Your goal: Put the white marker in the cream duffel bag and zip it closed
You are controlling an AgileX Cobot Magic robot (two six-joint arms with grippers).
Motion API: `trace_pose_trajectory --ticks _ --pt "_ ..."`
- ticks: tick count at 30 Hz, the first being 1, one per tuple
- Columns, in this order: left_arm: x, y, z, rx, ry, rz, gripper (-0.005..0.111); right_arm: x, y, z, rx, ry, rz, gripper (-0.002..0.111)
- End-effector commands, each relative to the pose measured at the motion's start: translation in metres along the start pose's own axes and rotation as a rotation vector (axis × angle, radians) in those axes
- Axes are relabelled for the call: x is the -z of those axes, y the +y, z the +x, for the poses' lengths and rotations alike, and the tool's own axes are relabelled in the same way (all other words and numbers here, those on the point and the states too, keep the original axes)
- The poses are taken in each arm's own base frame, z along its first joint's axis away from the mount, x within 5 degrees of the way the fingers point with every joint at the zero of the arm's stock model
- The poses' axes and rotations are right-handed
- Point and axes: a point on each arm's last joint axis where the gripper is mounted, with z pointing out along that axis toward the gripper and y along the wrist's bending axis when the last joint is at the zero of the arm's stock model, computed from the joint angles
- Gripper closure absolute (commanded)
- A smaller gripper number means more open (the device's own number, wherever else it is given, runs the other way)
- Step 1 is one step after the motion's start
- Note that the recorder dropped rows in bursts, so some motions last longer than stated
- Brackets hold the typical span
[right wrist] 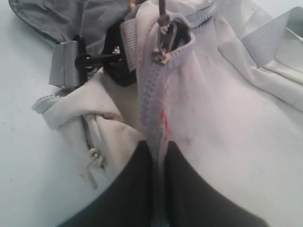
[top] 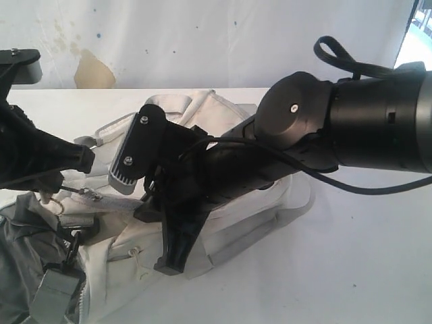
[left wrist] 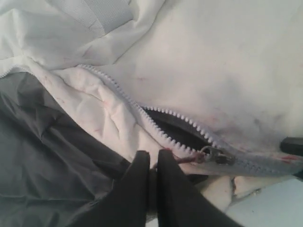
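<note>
Exterior view: we note the pale bench (top: 351, 270) carrying the cream duffel bag (top: 263, 209), slumped under both arms. Right fingers (right wrist: 182, 179) clamp the zipper (right wrist: 150, 94) along its closed stretch. Left fingers (left wrist: 137, 175), pressed together, pinch the pull cord (left wrist: 182, 157) beside the slider (left wrist: 215, 155), where the teeth still gape. White marker out of sight.

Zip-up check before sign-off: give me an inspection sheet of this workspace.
Surface: white table, nothing spilled.
Job's things: cream duffel bag, zipper part open by the slider; white marker not seen.
Clutter: dark grey fabric against the bag.
Grippers: left gripper shut near the zipper; right gripper shut on the bag's zipper.
Cables: black cable along the right arm.
Surroundings: stained white wall.
</note>
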Motion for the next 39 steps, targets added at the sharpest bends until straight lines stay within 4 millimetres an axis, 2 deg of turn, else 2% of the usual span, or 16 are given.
trace_pose_trajectory --ticks 1,7,13,18,25,32,39 --pt "0.002 0.013 -0.005 -0.032 -0.065 -0.137 0.107 -0.001 0.005 0.003 0.033 0.023 -0.044 0.108" --pt "0.002 0.045 -0.021 0.001 -0.145 -0.180 0.107 0.003 0.004 0.000 0.043 0.013 -0.024 0.108" --pt "0.003 0.058 -0.030 -0.035 -0.213 -0.190 0.107 0.003 0.001 0.002 0.051 0.027 -0.002 0.108" --pt "0.006 0.075 -0.045 -0.045 -0.350 -0.198 0.107 0.004 -0.005 0.002 0.031 0.028 0.068 0.108" --pt "-0.015 0.093 -0.055 -0.075 -0.327 -0.242 0.107 0.004 -0.007 0.001 0.019 0.020 0.091 0.108" --pt "-0.032 0.120 -0.062 -0.011 -0.327 -0.281 0.107 0.000 -0.011 0.002 -0.005 0.018 0.127 0.108" --pt "-0.038 0.123 -0.066 -0.024 -0.339 -0.280 0.107 -0.014 -0.013 0.011 -0.021 0.051 0.121 0.108"
